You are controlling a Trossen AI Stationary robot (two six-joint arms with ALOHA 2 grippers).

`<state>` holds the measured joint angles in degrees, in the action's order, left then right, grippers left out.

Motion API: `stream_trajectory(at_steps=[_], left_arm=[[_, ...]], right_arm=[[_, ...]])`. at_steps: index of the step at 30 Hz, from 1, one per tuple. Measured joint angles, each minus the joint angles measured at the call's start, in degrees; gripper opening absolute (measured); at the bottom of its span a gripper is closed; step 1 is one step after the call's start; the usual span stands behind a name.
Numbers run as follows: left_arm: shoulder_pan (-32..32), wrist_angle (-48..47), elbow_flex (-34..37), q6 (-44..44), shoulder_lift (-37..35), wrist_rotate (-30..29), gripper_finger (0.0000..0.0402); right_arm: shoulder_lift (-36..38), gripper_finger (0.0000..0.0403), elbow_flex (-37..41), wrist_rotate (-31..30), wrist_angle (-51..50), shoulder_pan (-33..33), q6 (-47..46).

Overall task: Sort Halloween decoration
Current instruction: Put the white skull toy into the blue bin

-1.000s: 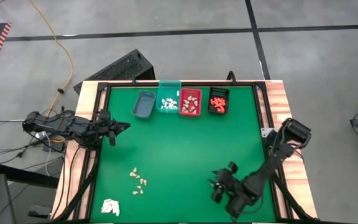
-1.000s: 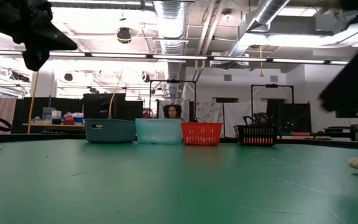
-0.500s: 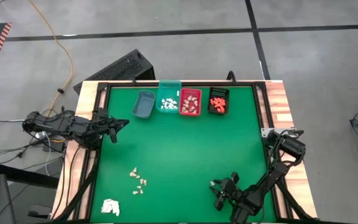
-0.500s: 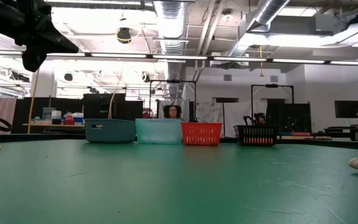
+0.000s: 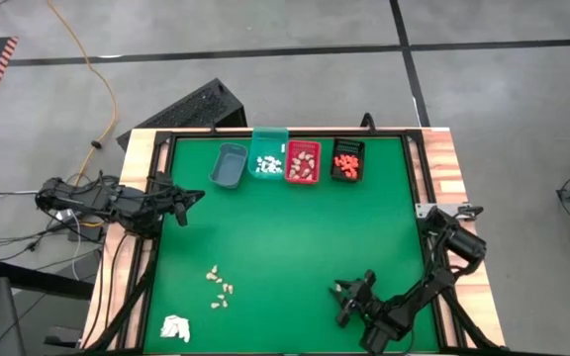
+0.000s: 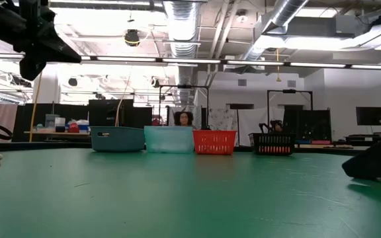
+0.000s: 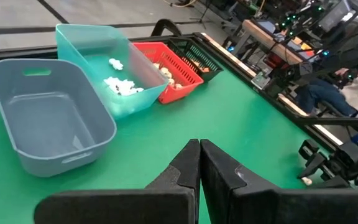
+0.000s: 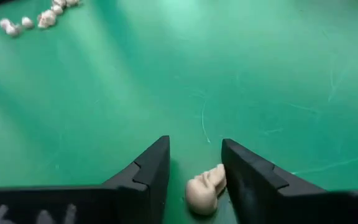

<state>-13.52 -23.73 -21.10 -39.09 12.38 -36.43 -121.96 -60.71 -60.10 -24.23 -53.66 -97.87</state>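
Fingers of the right hand (image 8: 194, 171) are being held apart around a beige skull piece (image 8: 205, 190) near the bench's (image 5: 295, 237) front edge, where squarer centring is being called for; left hand (image 7: 199, 163) clenched, waiting.

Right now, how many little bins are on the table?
4, in a row at the far edge: grey bin first, then teal bin, red bin and black bin. None look hidden.

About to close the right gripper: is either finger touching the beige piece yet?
Cannot tell. In the right wrist view the beige piece lies between the open right gripper's fingers, very near one, but no plain gap or contact shows.
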Motion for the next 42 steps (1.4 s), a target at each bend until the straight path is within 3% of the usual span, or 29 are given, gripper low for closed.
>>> stream_trajectory(at_steps=[12, 20, 29, 35, 38, 42], left_arm=[[0.00, -0.54, 0.00, 0.00, 0.00, -0.28, 0.0000], [0.00, -0.09, 0.00, -0.46, 0.00, -0.28, 0.0000], [0.01, 1.17, 0.00, 0.24, -0.02, -0.22, 0.0000], [0.01, 1.66, 0.00, 0.26, -0.04, 1.50, 0.0000], [0.00, 1.71, 0.00, 0.44, -0.05, 2.86, 0.0000], [0.00, 1.78, 0.00, 2.23, -0.07, 4.57, 0.0000]], right_arm=[[-0.96, 0.0062, -0.95, 0.26, -1.79, -0.12, -4.34], [5.52, 0.0046, -2.30, 3.86, -6.35, 3.37, -1.01], [12.88, 0.0045, -2.25, 3.01, -1.28, 14.93, 21.68], [15.33, 0.0045, -2.25, 3.39, 16.31, 26.11, 46.94], [15.33, 0.0045, -2.25, 10.68, 31.22, 32.85, 62.60], [15.07, 0.0045, -2.32, 26.56, 50.81, 41.89, 78.18]])
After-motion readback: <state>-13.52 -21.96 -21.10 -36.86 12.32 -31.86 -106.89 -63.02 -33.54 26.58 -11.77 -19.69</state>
